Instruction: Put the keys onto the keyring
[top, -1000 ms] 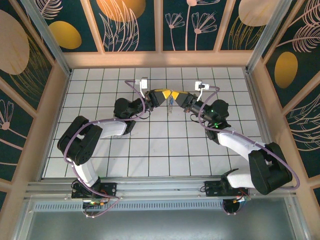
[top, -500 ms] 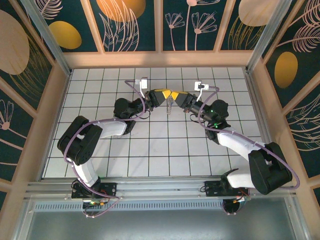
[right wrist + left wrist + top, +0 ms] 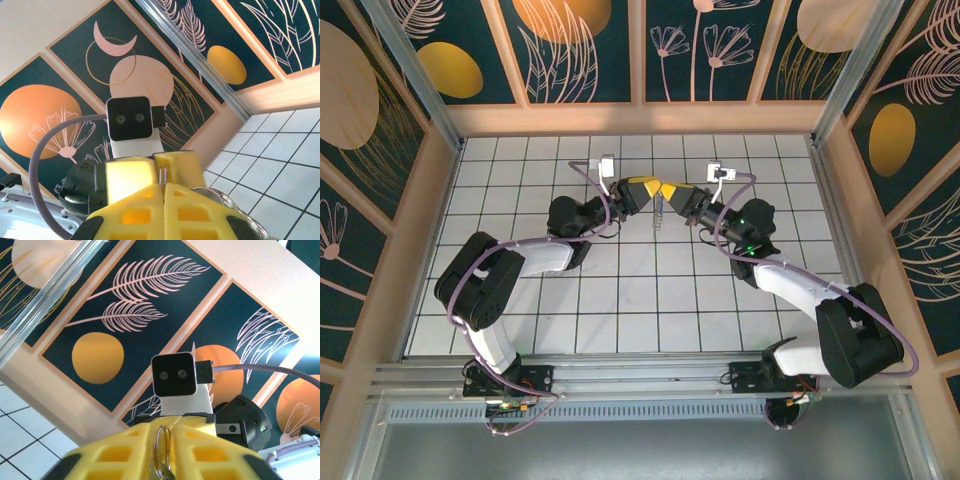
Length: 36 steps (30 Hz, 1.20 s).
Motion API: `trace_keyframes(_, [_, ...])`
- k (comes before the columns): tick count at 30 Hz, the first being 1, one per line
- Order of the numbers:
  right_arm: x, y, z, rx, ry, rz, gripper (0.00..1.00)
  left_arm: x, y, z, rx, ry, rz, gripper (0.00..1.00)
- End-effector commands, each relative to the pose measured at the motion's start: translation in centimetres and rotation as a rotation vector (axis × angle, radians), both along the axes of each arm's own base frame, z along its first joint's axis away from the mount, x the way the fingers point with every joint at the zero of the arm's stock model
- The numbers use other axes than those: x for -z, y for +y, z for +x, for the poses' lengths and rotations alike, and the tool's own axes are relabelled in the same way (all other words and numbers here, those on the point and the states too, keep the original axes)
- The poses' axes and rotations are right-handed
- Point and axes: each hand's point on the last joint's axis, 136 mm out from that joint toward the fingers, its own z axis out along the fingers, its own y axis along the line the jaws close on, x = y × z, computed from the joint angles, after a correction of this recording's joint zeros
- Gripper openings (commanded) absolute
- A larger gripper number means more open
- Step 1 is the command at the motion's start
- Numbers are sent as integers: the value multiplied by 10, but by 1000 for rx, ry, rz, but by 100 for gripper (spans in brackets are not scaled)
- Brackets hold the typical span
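Both grippers meet tip to tip above the back middle of the tiled floor. The keyring point(image 3: 661, 208) hangs between them as a short cluster of silvery rings and links. My right gripper point(image 3: 671, 191) is shut on a thin silver split ring point(image 3: 162, 175) of it, which pokes up past its yellow pads point(image 3: 163, 186). My left gripper point(image 3: 653, 188) faces it with jaws a little apart. The same ring point(image 3: 161, 445) stands edge-on in the gap of the left gripper point(image 3: 164, 429). The keys are hidden.
White tiled floor point(image 3: 620, 290) is walled by wooden frames with dark floral panels point(image 3: 585, 50). More silvery loops point(image 3: 235, 212) curve out beside my right fingers. Both arms' elbows are out at the left and right sides, toward the front, with purple cables over them.
The left jaws have parted slightly around the ring. The right jaws have closed fully. Neither arm has visibly shifted.
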Motion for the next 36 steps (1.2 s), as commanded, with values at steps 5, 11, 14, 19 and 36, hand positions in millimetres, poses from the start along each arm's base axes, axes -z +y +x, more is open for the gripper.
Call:
trace_keyframes(5, [-5,-6,10,5,-52,-44,0,-20,20,3,-112,-75,36,39])
trace_keyframes(11, [-1,-13,27,-9,-53,-97,0,-19,43,21,-196,-82,131,48])
trace_keyframes(14, [1,-15,37,-28,-50,-129,0,-13,48,31,-222,-89,213,51])
trace_keyframes(19, [4,-20,53,-36,-40,-145,0,-10,53,42,-258,-110,289,53])
trace_keyframes(36, [-2,-3,63,-203,-69,-215,0,2,36,63,-146,-104,396,59])
